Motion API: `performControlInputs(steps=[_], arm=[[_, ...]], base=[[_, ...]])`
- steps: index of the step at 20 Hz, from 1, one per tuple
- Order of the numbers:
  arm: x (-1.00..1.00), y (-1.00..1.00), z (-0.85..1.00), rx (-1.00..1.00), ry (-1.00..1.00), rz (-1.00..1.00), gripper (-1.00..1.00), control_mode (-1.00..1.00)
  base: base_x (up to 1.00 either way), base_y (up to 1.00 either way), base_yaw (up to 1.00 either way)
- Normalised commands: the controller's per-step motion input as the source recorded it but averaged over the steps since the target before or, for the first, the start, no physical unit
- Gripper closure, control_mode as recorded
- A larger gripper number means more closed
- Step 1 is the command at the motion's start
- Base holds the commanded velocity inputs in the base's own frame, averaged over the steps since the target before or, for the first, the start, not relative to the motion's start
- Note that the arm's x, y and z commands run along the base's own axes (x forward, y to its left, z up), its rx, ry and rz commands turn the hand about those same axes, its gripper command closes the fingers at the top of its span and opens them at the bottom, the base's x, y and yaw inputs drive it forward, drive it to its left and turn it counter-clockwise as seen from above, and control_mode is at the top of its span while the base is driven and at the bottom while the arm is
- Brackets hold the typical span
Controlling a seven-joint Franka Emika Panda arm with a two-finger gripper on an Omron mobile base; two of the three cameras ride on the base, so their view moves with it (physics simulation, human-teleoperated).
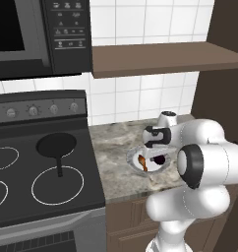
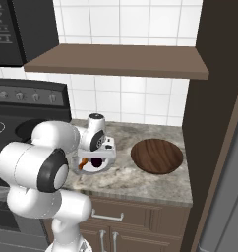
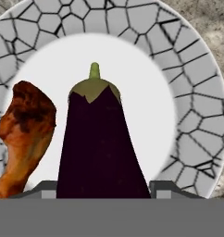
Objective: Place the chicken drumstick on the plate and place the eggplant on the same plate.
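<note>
Gripper (image 1: 158,158) over plate (image 3: 197,88) on tabletop (image 1: 116,162), right of stove (image 1: 42,167) | fingers (image 3: 45,189) flank eggplant (image 3: 101,148) (dark purple, green cap pointing away), eggplant btwn them; firm contact: cannot tell | chicken drumstick (image 3: 23,134) lies on plate, just beside eggplant | round wooden board near, apart from plate | black pan (image 1: 56,146) on stove.

Hand view close above plate (image 3: 197,92)

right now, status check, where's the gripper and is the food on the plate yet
Gripper low over the plate, jaws astride the eggplant; grip unclear. Chicken drumstick lies on the plate beside it. Round wooden board off to the side, not in the way.
</note>
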Motion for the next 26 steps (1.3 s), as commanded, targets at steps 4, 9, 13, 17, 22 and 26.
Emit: performControlInputs(steps=[4, 9, 13, 17, 22, 26], arm=[[0.04, 0.04, -0.04, 0.00, 0.00, 0.00, -1.00, -1.00], [0.00, 0.00, 0.00, 0.00, 0.00, 0.00, -1.00, -1.00], [0.00, -0.01, 0.02, 0.00, 0.00, 0.00, -1.00, -1.00], [-0.03, 0.00, 0.31, 0.00, -0.03, 0.00, -1.00, -1.00], [-0.47, 0.12, 0.63, 0.00, -0.03, 0.00, -1.00, -1.00], [-0.47, 0.40, 0.45, 0.00, 0.00, 0.00, -1.00, -1.00]], base=[[0.00, 0.00, 0.00], [0.00, 0.00, 0.00], [0.00, 0.00, 0.00], [0.00, 0.00, 0.00], [0.00, 0.00, 0.00], [0.00, 0.00, 0.00]])
